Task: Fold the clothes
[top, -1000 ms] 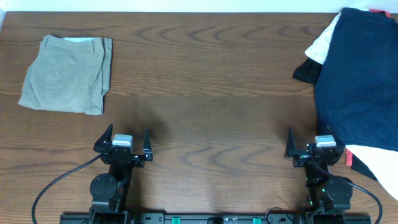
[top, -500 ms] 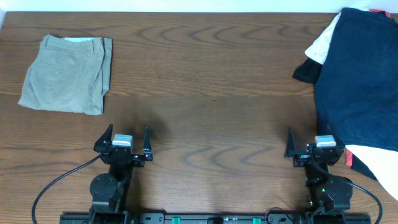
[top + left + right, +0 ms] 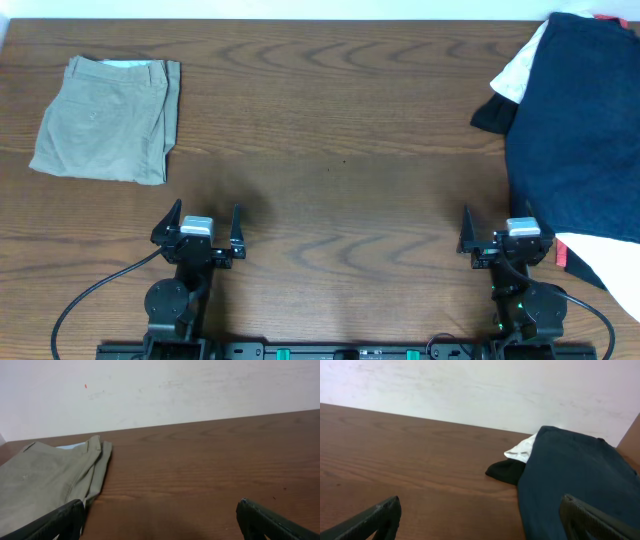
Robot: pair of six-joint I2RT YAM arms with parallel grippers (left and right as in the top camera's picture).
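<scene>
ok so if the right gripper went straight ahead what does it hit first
Likely the navy trousers: their left edge lies ahead of the right gripper. Its midline might skirt them and reach the black garment.

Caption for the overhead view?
Folded beige khaki trousers left, spread-out dark navy-blue trousers right; left claw and right claw open.

I'm seeing a dark wood-grain table (image 3: 340,150), smooth with a faint sheen; khaki trousers (image 3: 105,120) in matt woven cloth; navy trousers (image 3: 575,130) soft, matt fabric.
</scene>
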